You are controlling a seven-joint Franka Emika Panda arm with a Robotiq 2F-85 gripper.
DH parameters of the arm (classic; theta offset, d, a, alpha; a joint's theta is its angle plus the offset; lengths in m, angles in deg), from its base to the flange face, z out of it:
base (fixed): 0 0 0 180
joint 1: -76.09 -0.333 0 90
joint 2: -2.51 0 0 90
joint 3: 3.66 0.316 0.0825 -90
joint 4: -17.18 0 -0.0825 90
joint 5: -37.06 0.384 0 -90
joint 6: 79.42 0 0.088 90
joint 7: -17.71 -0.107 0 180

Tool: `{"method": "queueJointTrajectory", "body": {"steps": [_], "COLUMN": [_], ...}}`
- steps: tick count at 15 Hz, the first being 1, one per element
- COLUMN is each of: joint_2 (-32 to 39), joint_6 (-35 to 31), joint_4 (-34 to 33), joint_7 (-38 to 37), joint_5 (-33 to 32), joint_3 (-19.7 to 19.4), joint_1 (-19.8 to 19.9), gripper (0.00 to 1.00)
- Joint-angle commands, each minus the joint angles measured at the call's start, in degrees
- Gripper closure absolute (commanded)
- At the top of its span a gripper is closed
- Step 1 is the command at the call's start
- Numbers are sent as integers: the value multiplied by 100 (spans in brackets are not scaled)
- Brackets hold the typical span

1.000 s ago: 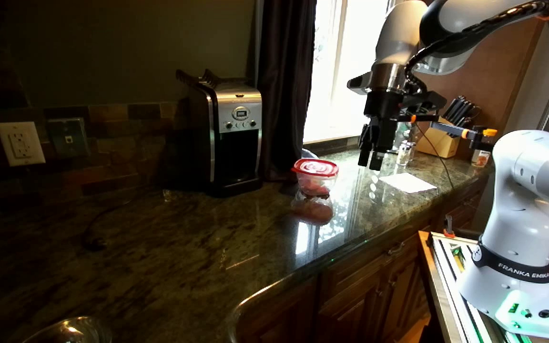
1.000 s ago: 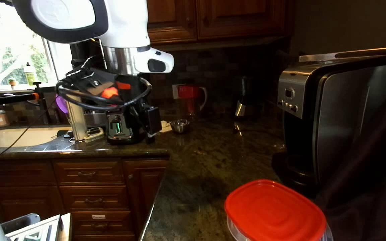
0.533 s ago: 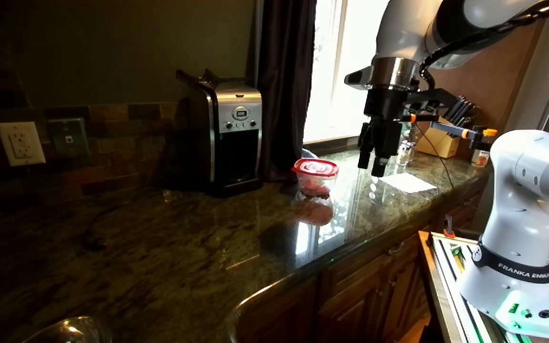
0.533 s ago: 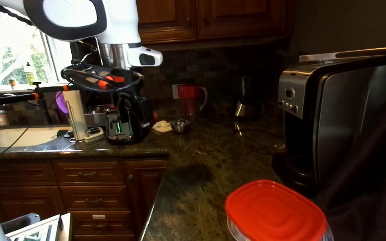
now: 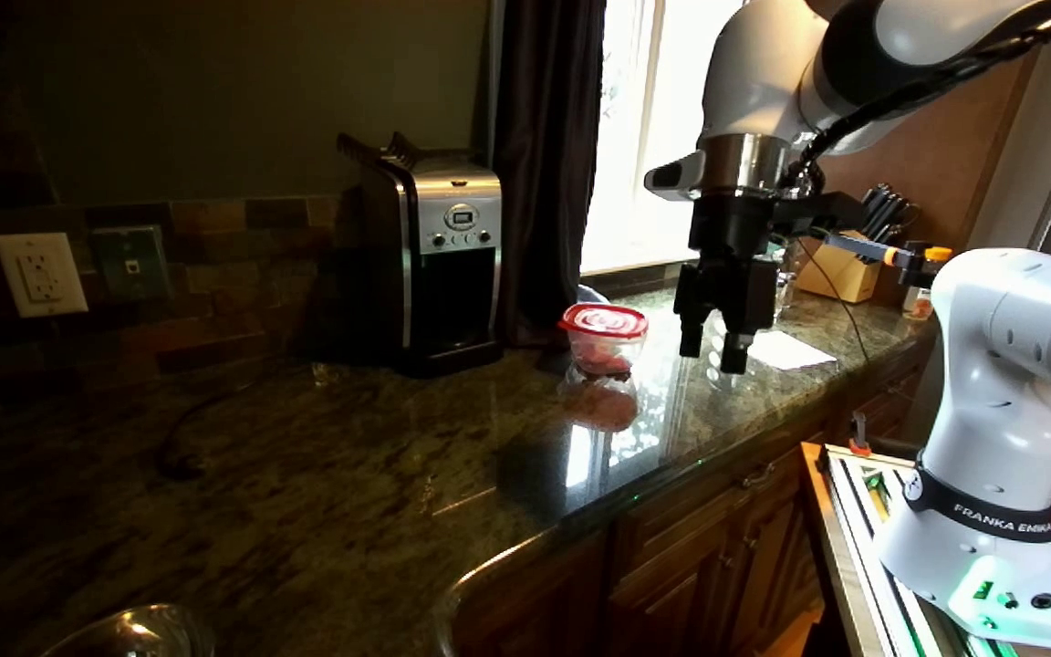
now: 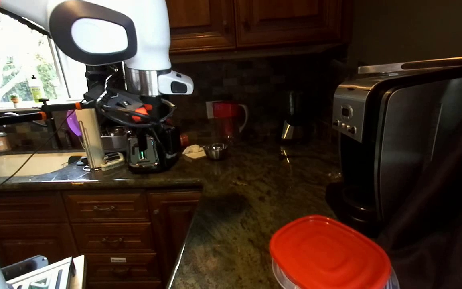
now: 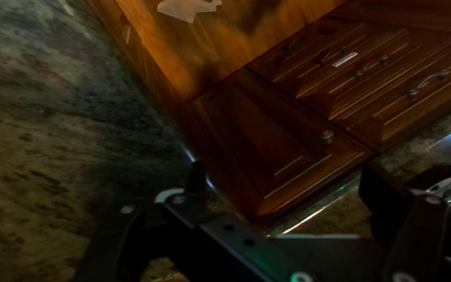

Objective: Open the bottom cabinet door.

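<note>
One bottom cabinet door [image 7: 264, 133], probably the target, is closed, below and well apart from the end effector [image 5: 712, 356]. The end effector is spread wide and holds nothing. All work on the door appears outstanding: reach the knob [image 7: 327, 136], grip it, pull.

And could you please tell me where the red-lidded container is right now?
In both exterior views, the red-lidded container sits on the counter, right of centre, close to the coffee maker and the dark curtain.
</note>
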Motion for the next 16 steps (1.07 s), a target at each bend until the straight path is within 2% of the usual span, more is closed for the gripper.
{"method": "queueJointTrajectory", "body": {"steps": [1,5,6,7,11,14,16], "joint_2": [691,1154,1158,1015,1150,1673,1966], "joint_6": [-238,-83,108,-41,-26,-1513,-2474], "joint_4": [-10,-12,-58,-19,-31,-19,10], "joint_7": [683,1443,1609,1311,1534,1060,917], "joint_5": [624,924,882,839,848,1008,1320], "joint_3": [-14,235,279,325,426,910,1464], "joint_1": [-743,-1288,-1331,-1096,-1200,-1270,-1164], "gripper": [0,0,0,0,0,0,0]}}
